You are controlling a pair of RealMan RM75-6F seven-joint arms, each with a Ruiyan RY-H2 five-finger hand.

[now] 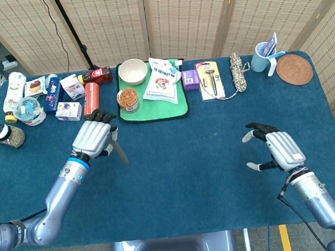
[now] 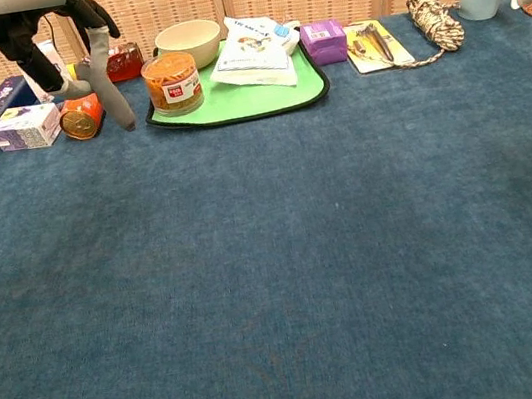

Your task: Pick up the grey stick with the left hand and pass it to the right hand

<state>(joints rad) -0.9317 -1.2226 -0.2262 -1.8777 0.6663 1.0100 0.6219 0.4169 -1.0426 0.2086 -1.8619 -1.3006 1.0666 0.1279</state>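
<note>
Grey stick [image 1: 119,152] is gripped in the left hand [image 1: 93,138] and held off the blue tabletop [image 1: 188,159], hanging down near the green tray [image 1: 154,111] and orange can [image 1: 92,100]; right hand [image 1: 275,149] is held empty, fingers spread, well apart from the stick.

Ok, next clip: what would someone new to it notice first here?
Probably the left hand, left of centre above the blue table, holding the grey stick with its free end hanging down. Next, the right hand at the right, fingers spread and empty. Behind them, a green tray among clutter along the far edge.
</note>
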